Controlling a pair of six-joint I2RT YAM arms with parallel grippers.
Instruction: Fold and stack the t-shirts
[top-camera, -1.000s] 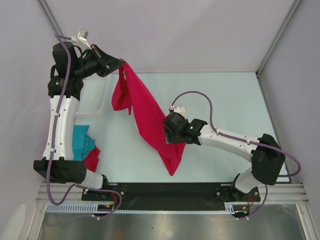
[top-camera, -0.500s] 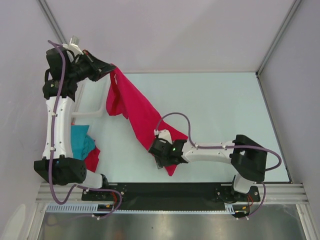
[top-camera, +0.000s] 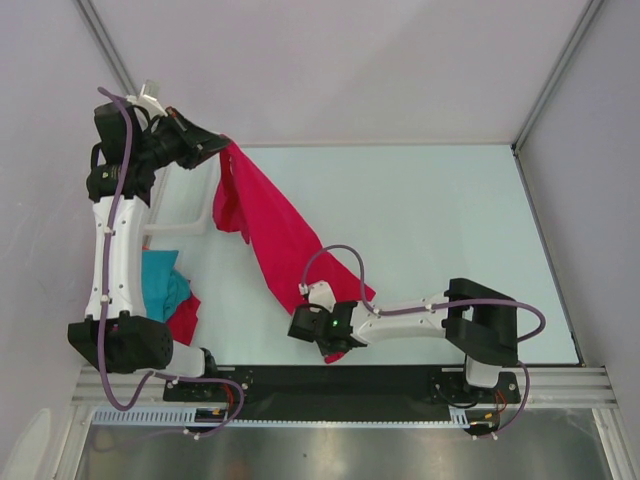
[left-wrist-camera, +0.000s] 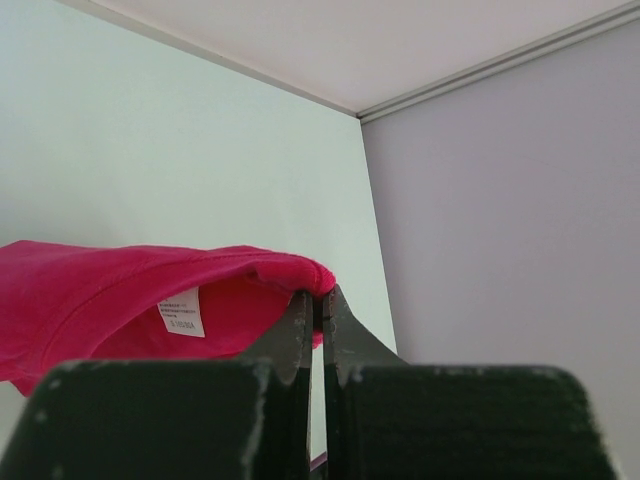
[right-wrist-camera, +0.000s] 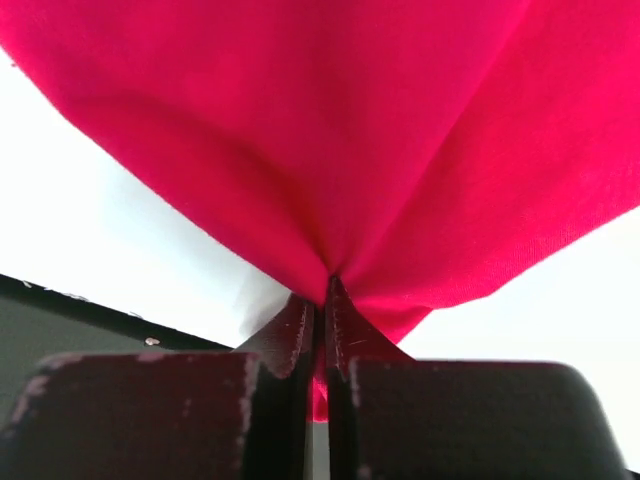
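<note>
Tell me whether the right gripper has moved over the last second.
Yes. The right gripper slid down the crimson t-shirt, leftward and nearer the black base rail, and now pinches its lower tip.

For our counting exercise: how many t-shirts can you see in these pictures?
3. The crimson t-shirt hangs between the left gripper and right gripper; the teal t-shirt lies by the left arm; the red t-shirt touches its near side. Others may hide behind that arm.

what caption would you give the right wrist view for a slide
Right gripper shut on a gathered fold of the crimson t-shirt, cloth fanning out above.
</note>
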